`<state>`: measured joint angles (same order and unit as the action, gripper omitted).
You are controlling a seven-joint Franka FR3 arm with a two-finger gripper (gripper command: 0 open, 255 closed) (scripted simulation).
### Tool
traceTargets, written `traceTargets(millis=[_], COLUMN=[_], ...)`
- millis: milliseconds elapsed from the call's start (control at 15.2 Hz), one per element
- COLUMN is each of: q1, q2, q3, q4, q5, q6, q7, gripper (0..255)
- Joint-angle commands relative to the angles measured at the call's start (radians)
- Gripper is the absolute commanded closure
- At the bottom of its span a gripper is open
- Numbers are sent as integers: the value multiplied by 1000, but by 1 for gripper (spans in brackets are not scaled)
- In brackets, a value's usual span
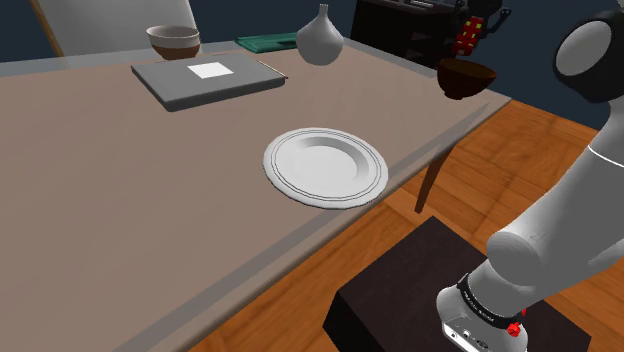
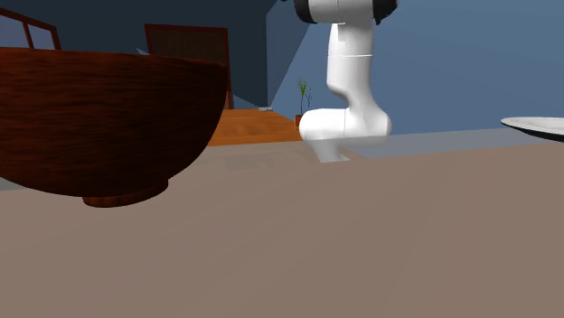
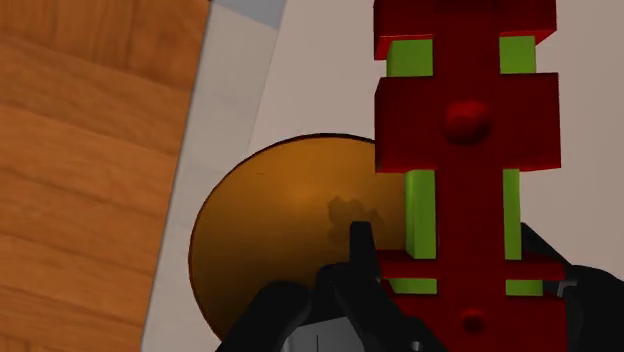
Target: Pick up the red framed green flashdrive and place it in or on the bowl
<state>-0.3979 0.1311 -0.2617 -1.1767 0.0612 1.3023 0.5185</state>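
The red framed green flashdrive is clasped between my black fingers, so my gripper is shut on it. Under it lies a round brown bowl on the table, close to the table edge and partly covered by the drive. In the shoulder view the gripper hangs with the flashdrive just above the dark bowl at the table's far right corner. That same bowl looms dark red-brown at the second exterior view's left.
A white plate sits near the table's right edge, also seen as a plate rim. A grey flat book, a tan bowl, a green flat item and a white vase stand farther back. The dark stand rests on wooden floor.
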Motion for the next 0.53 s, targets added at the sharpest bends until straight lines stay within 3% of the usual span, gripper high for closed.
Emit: traceTargets(millis=[0,264,462], q1=[-36,-135,-115], q2=[47,205,152], q3=[-23,-59,-55], q4=[63,288,162], q5=[16,76,55], q6=[-20,-96,-22], q7=[-53,-148,-145], gripper=[255,255,255])
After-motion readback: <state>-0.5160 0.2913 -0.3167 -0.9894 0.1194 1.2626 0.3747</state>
